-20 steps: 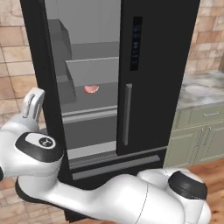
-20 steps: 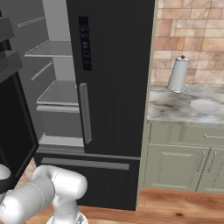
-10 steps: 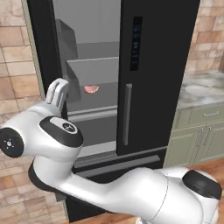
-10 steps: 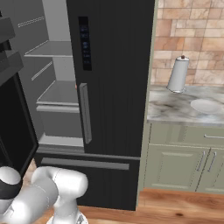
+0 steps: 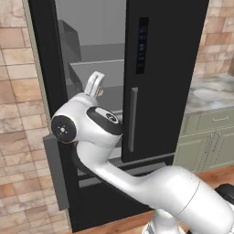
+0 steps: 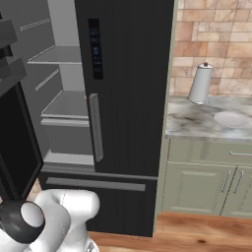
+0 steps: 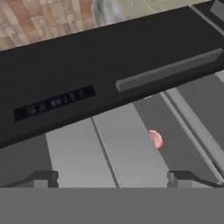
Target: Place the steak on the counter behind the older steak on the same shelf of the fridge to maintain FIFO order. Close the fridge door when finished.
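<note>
The black fridge (image 5: 169, 68) stands with its left side open. On the middle grey shelf (image 6: 66, 106) lies the older steak (image 7: 155, 138), a small pink-red piece with a paler rim; a sliver of it (image 5: 99, 93) peeks out beside my fingers. My gripper (image 5: 95, 84) points up in front of the opening, just short of the shelf. It is open and empty, with its tips wide apart (image 7: 113, 178). The fridge door (image 6: 17, 142) is swung out to the left. The counter (image 6: 197, 120) lies to the right. The steak is out of view.
The shut right door carries a display strip (image 5: 142, 45) and a long grey handle (image 5: 132, 119). A paper towel roll (image 6: 201, 83) and a white plate (image 6: 232, 118) stand on the counter. A higher shelf (image 6: 56, 56) sits above. My arm's wrist (image 5: 80, 125) bulks before the opening.
My arm has swung from the left edge toward the fridge opening, carrying the gripper right and slightly up. The gripper stayed open. Nothing in the fridge moved.
</note>
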